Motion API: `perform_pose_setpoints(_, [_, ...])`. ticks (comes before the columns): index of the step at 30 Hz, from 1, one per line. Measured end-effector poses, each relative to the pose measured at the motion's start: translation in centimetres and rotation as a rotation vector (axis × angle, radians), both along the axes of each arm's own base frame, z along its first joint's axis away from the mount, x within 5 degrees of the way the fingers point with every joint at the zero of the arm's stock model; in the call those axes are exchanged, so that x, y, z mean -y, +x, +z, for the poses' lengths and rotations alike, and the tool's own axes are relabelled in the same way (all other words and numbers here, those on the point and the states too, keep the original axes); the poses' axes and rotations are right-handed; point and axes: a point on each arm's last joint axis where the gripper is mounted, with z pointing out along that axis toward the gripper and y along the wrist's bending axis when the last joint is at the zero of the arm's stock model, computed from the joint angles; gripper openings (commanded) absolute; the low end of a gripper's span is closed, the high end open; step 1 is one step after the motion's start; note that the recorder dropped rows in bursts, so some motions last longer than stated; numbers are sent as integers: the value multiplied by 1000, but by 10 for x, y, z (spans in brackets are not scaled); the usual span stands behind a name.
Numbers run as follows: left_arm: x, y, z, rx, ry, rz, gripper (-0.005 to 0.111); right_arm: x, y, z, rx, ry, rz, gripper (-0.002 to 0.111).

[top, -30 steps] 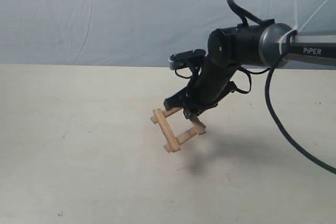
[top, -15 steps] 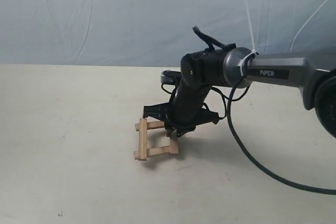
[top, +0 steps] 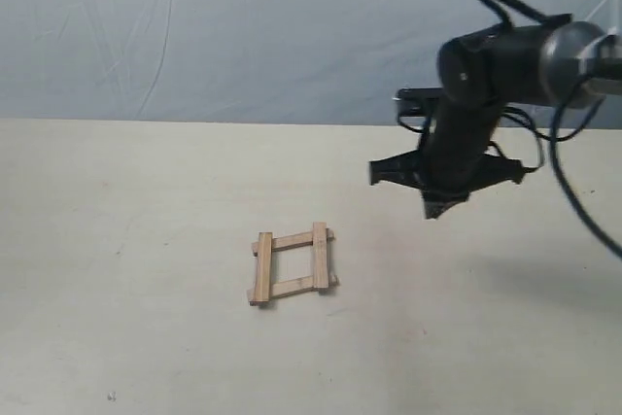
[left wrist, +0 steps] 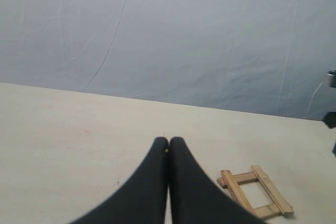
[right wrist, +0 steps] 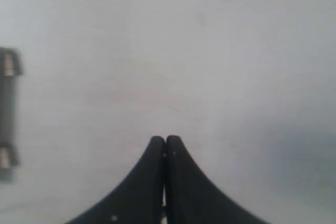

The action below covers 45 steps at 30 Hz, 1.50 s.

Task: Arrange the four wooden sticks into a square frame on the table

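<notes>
Square frame (top: pixel 292 267), exterior view: flat on the table (top: pixel 117 337), four sticks (top: pixel 263 268) overlapping at the corners, two resting on the other two; judged complete. Right gripper (top: pixel 434 209) raised well apart from it, jaws together and empty, presumably so as not to disturb the finished work. Left wrist view: left gripper (left wrist: pixel 168 141) closed on nothing above bare table, square frame (left wrist: pixel 255 192) near, off to one side. Right wrist view: jaws pressed together, nothing between; blurred edge of square frame (right wrist: pixel 7 67) at the picture's border.
</notes>
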Motion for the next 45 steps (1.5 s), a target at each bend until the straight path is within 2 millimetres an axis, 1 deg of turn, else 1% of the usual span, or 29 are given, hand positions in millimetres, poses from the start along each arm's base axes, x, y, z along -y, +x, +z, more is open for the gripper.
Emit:
perform_pose_setpoints(1, [0, 0, 0, 1, 3, 0, 0, 33, -7, 1, -5, -17, -22, -1])
perform_pose_setpoints(2, [0, 0, 0, 1, 4, 0, 0, 56, -13, -1, -9, -26, -46, -1])
perform_pose_setpoints(3, [0, 0, 0, 1, 4, 0, 0, 87, -25, 4, 24, -29, -81, -1])
perform_pose_setpoints(4, [0, 0, 0, 1, 4, 0, 0, 109, -36, 7, 52, -34, -111, -1])
perform_pose_setpoints(5, [0, 0, 0, 1, 4, 0, 0, 122, -46, 9, 80, -43, -124, -1])
perform_pose_setpoints(6, [0, 0, 0, 1, 4, 0, 0, 147, -71, 17, 166, -52, -149, -1])
perform_pose_setpoints(7, [0, 0, 0, 1, 4, 0, 0, 156, -85, 18, 193, -54, -161, -1])
perform_pose_setpoints(8, [0, 0, 0, 1, 4, 0, 0, 171, -112, 33, 310, -41, -194, -1])
perform_pose_setpoints(9, [0, 0, 0, 1, 4, 0, 0, 183, -137, 52, 440, -51, -213, -1])
perform_pose_setpoints(10, [0, 0, 0, 1, 4, 0, 0, 189, -150, 62, 504, -74, -213, -1])
perform_pose_setpoints(11, [0, 0, 0, 1, 4, 0, 0, 195, -175, 78, 606, -123, -198, -1])
perform_pose_setpoints(12, [0, 0, 0, 3, 4, 1, 0, 195, -189, 85, 657, -135, -193, -1])
perform_pose_setpoints(13, [0, 0, 0, 4, 8, 1, 0, 194, -214, 90, 729, -133, -193, -1])
perform_pose_setpoints(14, [0, 0, 0, 7, 13, 2, 0, 192, -226, 89, 761, -127, -187, -1])
perform_pose_setpoints(15, [0, 0, 0, 9, 20, 2, 0, 188, -250, 86, 821, -106, -180, -1])
perform_pose_setpoints(16, [0, 0, 0, 9, 20, 2, 0, 186, -261, 80, 843, -96, -175, -1])
perform_pose_setpoints(17, [0, 0, 0, 9, 21, 2, 0, 184, -280, 67, 887, -71, -177, -1])
perform_pose_setpoints(19, [0, 0, 0, 9, 21, 2, 0, 182, -296, 51, 961, -24, -183, -1])
perform_pose_setpoints(22, [0, 0, 0, 9, 22, 2, 0, 178, -312, 29, 1101, 61, -183, -1])
perform_pose_setpoints(25, [0, 0, 0, 9, 22, 2, 0, 175, -320, 10, 1184, 126, -188, -1])
perform_pose_setpoints(30, [0, 0, 0, 17, 51, 5, 0, 183, -330, -10, 1047, 39, -250, -1])
perform_pose_setpoints(33, [-1, 0, -2, 1, 124, 14, 0, 185, -331, -13, 1016, 35, -268, -1])
perform_pose_setpoints(38, [-7, 0, -11, -102, 143, 119, 0, 185, -331, -14, 1013, 33, -271, -1])
perform_pose_setpoints(40, [-8, 0, -14, -133, 149, 132, 0, 185, -331, -14, 1012, 23, -261, -1])
perform_pose_setpoints(41, [-9, 0, -15, -137, 150, 135, 0, 184, -331, -14, 1008, 39, -263, -1])
perform_pose_setpoints(42, [-9, 0, -15, -137, 150, 137, 0, 180, -331, -15, 994, 116, -271, -1])
perform_pose_setpoints(43, [-9, 0, -15, -137, 150, 137, 0, 177, -331, -15, 991, 134, -247, -1])
perform_pose_setpoints(44, [-9, 0, -15, -137, 150, 137, 0, 174, -330, -15, 995, 63, -132, -1])
perform_pose_setpoints(45, [-9, 0, -15, -137, 150, 137, 0, 174, -331, -15, 996, 29, -84, -1])
